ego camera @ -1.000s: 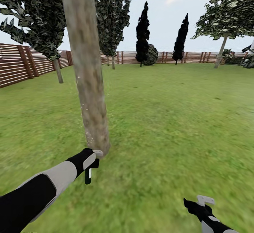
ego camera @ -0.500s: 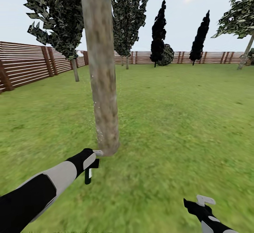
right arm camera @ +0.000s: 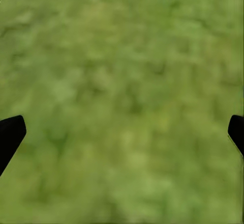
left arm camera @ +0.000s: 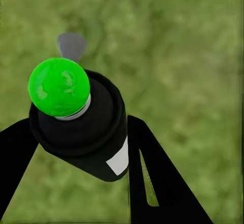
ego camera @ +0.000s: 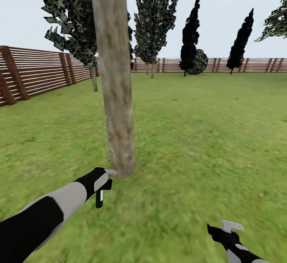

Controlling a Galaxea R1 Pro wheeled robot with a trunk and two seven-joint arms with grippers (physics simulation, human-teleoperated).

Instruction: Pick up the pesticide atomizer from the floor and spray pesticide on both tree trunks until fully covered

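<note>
A thick mottled grey-brown tree trunk (ego camera: 116, 95) rises from the grass just ahead, left of centre, with faint pale specks along its lower left edge. My left gripper (ego camera: 104, 183) sits low beside the trunk's base, shut on the pesticide atomizer (ego camera: 99, 199). The left wrist view shows the atomizer (left arm camera: 86, 127) as a dark body with a bright green round tip, held between the black fingers (left arm camera: 152, 178) over grass. My right gripper (ego camera: 229, 228) hangs low at the lower right, open. Its fingertips (right arm camera: 10, 132) stand wide apart over bare grass. Another tree's leafy crown (ego camera: 277, 20) shows at the right edge.
A brown slat fence (ego camera: 36, 71) runs along the left and the far side. Dark narrow trees (ego camera: 190, 32) and a round bush (ego camera: 198, 61) stand at the back. Two more thin-trunked dark-leaved trees (ego camera: 153, 16) stand behind the trunk. Open lawn (ego camera: 207, 127) spreads to the right.
The whole picture has slid to the right, so the camera has turned left. Both arms keep the same place in the picture, and the left gripper still holds the atomizer by the trunk's base.
</note>
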